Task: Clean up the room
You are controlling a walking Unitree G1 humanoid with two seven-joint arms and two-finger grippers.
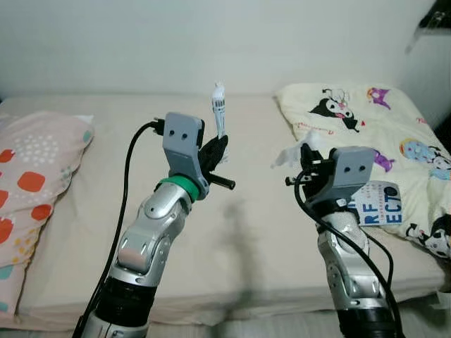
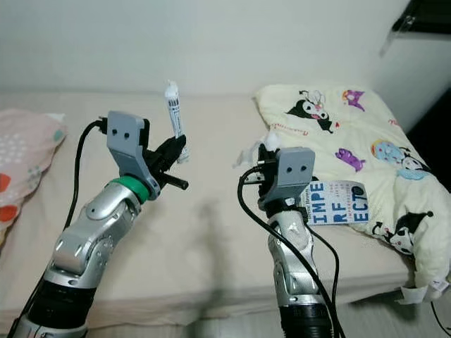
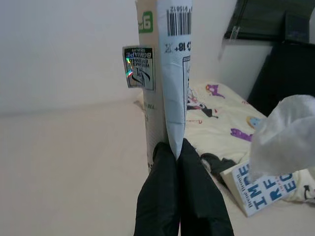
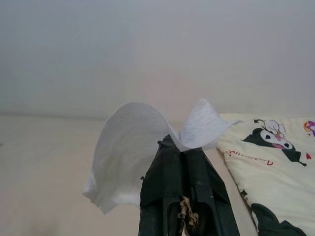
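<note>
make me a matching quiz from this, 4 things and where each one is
Things:
1. tube
2. tissue
3. book
4. pink pillow

Places:
A. on the bed, at the robot's left
B. pinched in the right gripper
C. on the cartoon blanket
D. held upright in the left gripper

Pairs: 1-D, 2-B, 3-C, 4-A

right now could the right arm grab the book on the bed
Probably not yet. The book lies right beside the right gripper with nothing between them, but the gripper is shut on a tissue, so it would have to drop that first.
</note>
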